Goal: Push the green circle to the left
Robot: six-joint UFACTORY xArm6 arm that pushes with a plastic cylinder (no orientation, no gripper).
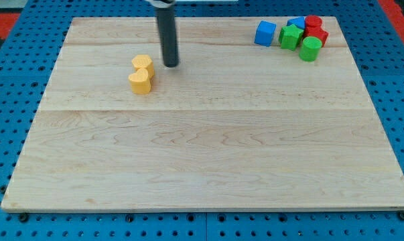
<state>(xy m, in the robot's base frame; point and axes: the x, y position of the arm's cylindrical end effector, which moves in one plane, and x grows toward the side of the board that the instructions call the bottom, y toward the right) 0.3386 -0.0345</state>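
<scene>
The green circle (pixel 310 48), a short green cylinder, sits at the view's top right, at the lower edge of a tight cluster. Beside it are a green star-like block (pixel 290 37), a blue cube (pixel 265 33), a blue block (pixel 296 23) partly hidden behind, a red cylinder (pixel 313 22) and a red block (pixel 318 35). My tip (pixel 171 64) rests on the board at the view's upper left of centre, far to the left of the green circle and just right of two yellow blocks.
Two yellow blocks touch each other at the view's upper left: one (pixel 143 65) above, one (pixel 140 82) below. The wooden board (pixel 208 154) lies on a blue pegboard surface (pixel 7 100). The rod rises out of the view's top.
</scene>
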